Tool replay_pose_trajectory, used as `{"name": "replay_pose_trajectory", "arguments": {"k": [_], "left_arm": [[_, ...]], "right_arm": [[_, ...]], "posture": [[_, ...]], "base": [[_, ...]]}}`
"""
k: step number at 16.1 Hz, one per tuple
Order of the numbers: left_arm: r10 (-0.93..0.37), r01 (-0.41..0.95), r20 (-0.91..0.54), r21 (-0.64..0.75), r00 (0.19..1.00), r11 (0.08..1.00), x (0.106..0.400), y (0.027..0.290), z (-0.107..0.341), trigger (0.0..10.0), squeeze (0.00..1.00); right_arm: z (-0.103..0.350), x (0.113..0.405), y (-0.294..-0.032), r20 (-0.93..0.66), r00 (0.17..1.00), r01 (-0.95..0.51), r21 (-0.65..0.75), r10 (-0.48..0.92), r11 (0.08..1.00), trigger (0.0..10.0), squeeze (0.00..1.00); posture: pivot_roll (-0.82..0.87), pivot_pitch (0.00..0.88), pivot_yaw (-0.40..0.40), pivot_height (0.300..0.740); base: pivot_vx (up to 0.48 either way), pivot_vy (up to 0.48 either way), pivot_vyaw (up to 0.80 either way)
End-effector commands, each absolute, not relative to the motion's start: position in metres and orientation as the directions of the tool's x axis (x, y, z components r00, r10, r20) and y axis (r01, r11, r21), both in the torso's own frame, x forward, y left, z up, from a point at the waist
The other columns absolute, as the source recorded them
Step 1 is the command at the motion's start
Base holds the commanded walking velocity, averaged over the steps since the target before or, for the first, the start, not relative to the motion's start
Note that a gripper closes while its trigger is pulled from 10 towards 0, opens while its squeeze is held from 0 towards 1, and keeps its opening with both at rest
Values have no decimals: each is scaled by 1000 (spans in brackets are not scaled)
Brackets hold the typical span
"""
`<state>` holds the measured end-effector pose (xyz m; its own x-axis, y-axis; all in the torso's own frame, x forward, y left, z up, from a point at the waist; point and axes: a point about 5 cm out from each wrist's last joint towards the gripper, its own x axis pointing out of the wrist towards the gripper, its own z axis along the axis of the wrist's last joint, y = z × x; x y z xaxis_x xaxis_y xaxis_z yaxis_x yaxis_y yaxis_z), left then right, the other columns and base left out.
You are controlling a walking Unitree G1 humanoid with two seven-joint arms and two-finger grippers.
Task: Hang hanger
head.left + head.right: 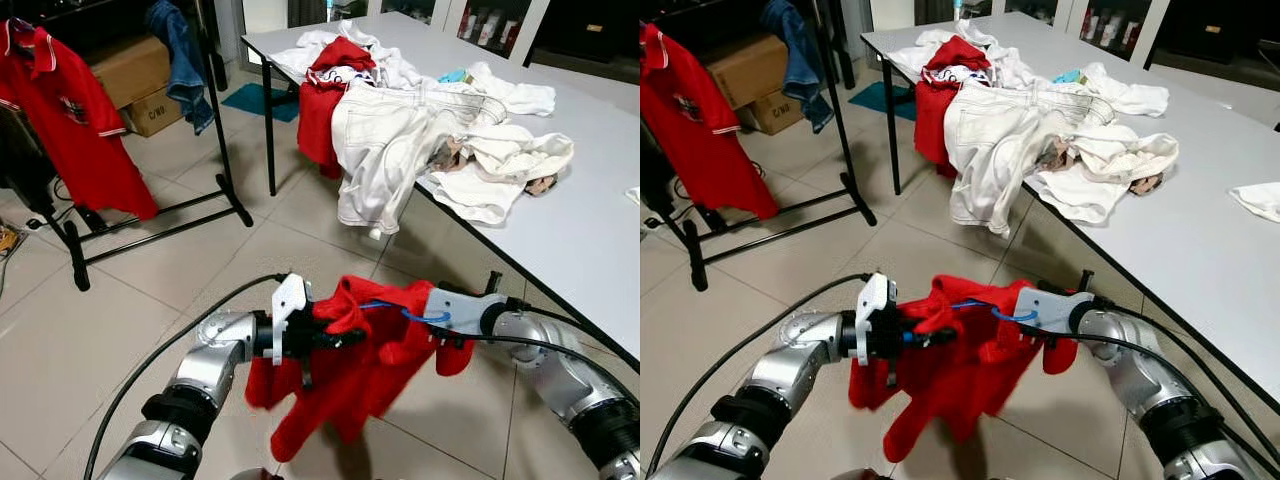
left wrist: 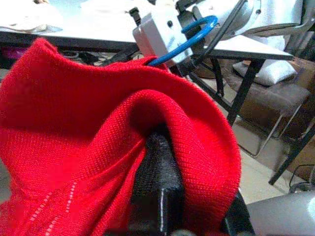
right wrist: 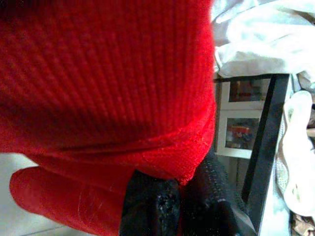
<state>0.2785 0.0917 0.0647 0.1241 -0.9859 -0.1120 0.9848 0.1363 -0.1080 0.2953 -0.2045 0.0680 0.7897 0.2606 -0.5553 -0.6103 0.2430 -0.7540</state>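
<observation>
Currently you are holding a red garment [image 1: 350, 370] between both grippers, near, low over the floor: left gripper [image 1: 335, 335] clamped on cloth, right gripper [image 1: 452, 294] likewise, seemingly. Hanger unclear. Rack [image 1: 215, 130] far left; be keeping cloth taut.

The red garment [image 1: 340, 370] is a ribbed knit, matt and a little coarse (the weave reads plainly in the left wrist view). The fingers [image 2: 160, 196] pinching it are black textured plastic, dull rather than shiny. Both arms wear brushed silvery metal shells. The floor tiles [image 1: 80, 330] are pale and faintly glossy. The table [image 1: 600, 230] has a smooth matt grey top, heaped with soft white cloth [image 1: 400, 140]. Cardboard boxes [image 1: 135, 75] sit behind a black metal rack [image 1: 215, 90].
</observation>
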Motion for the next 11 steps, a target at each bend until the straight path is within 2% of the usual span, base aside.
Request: {"name": "replay_pose_trajectory", "arguments": {"k": [1, 2, 7, 10, 11], "left_arm": [[-989, 994, -129, -66, 75, 84, 275, 85, 66, 0, 0], [-988, 996, -145, -59, 53, 62, 272, 81, 64, 0, 0], [-991, 1000, -135, -9, 23, 24, 274, 66, 71, 0, 0], [-990, 1000, -141, 20, -19, -22, 272, 58, 74, 0, 0], [-990, 1000, -141, 20, -19, -22, 272, 58, 74, 0, 0]], "right_arm": [[75, 302, -202, -518, 814, -580, -751, 264, 315, 10000, 0], [76, 305, -198, -509, 817, -577, -730, 272, 367, 10000, 0], [78, 309, -183, -489, 817, -577, -695, 307, 429, 10000, 0], [77, 308, -174, -476, 808, -586, -594, 347, 551, 10000, 0], [77, 308, -174, -476, 808, -586, -594, 347, 551, 10000, 0]], "posture": [[-20, 0, -11, 740], [-21, 0, -10, 740], [-23, 0, -8, 740], [-21, 0, -10, 740], [-21, 0, -10, 740]], "base": [[0, 0, 0], [0, 0, 0], [0, 0, 0], [0, 0, 0], [0, 0, 0]]}}
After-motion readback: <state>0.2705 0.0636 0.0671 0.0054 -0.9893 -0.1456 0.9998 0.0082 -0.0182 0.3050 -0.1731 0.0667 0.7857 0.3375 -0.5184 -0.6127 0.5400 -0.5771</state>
